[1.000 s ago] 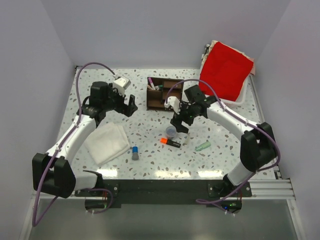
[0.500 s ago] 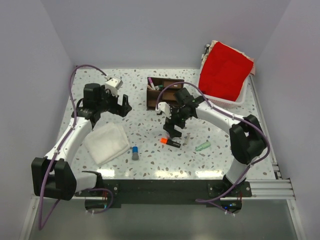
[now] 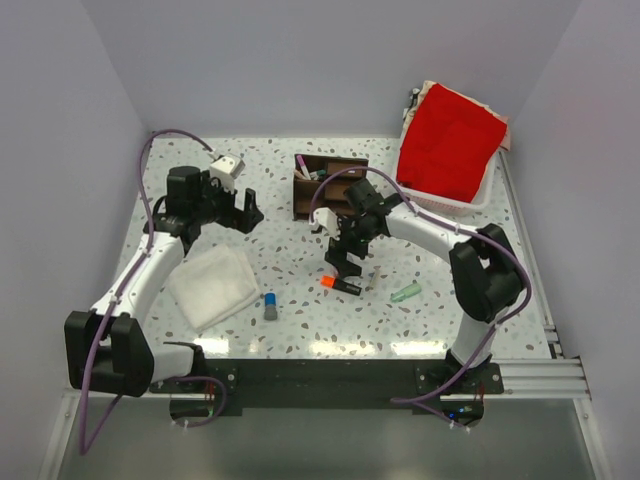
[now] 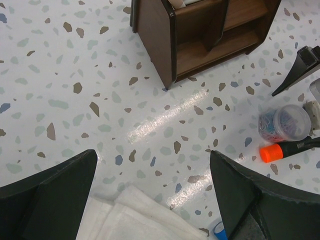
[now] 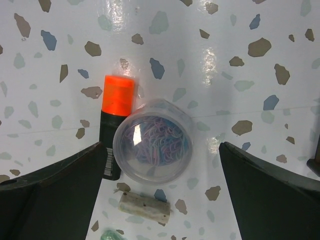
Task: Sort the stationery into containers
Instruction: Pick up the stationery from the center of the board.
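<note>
The dark brown wooden organizer (image 3: 325,185) stands at the back centre and holds some pens; it also shows in the left wrist view (image 4: 200,35). My right gripper (image 3: 343,265) is open and hangs straight over the round clear pot of coloured clips (image 5: 152,140), one finger on each side and apart from it. The orange-and-black highlighter (image 5: 116,120) lies against the pot. A short pale stub (image 5: 145,206) lies just below it. The mint-green piece (image 3: 405,293) and the blue-capped grey stick (image 3: 270,305) lie on the table. My left gripper (image 3: 245,212) is open and empty above the table.
A white folded cloth (image 3: 213,287) lies at the front left, its edge under my left gripper (image 4: 135,220). A white basket with red cloth (image 3: 450,140) stands at the back right. Walls close the table on three sides.
My right gripper has moved left and forward and now covers the pot in the top view. My left arm has drawn back slightly to the left.
</note>
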`<control>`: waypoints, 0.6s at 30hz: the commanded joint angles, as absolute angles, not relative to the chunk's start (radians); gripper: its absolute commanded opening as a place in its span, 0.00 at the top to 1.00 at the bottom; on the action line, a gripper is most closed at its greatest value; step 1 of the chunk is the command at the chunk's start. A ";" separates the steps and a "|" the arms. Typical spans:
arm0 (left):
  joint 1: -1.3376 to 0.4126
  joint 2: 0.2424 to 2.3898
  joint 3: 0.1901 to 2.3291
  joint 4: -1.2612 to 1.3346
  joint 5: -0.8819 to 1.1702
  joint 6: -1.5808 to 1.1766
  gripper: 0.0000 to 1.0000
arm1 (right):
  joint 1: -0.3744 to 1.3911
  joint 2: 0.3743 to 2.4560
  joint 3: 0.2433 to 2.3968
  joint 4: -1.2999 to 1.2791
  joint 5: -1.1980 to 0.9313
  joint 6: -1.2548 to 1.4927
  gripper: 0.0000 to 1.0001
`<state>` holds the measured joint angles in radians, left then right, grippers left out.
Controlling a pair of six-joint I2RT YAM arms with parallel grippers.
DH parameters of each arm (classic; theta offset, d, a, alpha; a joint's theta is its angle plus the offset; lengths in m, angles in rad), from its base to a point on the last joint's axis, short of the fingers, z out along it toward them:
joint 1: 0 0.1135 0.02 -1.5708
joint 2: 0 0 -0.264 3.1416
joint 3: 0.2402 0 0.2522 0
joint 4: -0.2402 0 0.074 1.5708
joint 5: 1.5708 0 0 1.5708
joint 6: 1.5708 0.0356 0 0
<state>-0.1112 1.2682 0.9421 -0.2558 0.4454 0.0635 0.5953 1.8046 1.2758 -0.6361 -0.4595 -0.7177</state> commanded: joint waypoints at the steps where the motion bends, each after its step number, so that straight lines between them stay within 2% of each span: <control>1: -0.100 1.276 0.946 -0.219 0.477 0.046 0.00 | 0.600 1.819 1.312 -0.604 -0.459 -0.724 0.02; 8: -0.097 1.279 0.946 -0.218 0.480 0.044 0.00 | 0.600 1.825 1.309 -0.626 -0.469 -0.733 0.16; 11: -0.095 1.279 0.945 -0.215 0.482 0.044 0.00 | 0.598 1.818 1.302 -0.624 -0.466 -0.736 0.30; 12: -0.095 1.278 0.942 -0.212 0.482 0.043 0.00 | 0.598 1.812 1.302 -0.626 -0.462 -0.736 0.37; 15: -0.094 1.276 0.937 -0.206 0.486 0.035 0.00 | 0.600 1.784 1.302 -0.624 -0.443 -0.735 0.46; 18: -0.091 1.273 0.936 -0.193 0.494 0.034 0.00 | 0.598 1.746 1.337 -0.649 -0.443 -0.715 0.47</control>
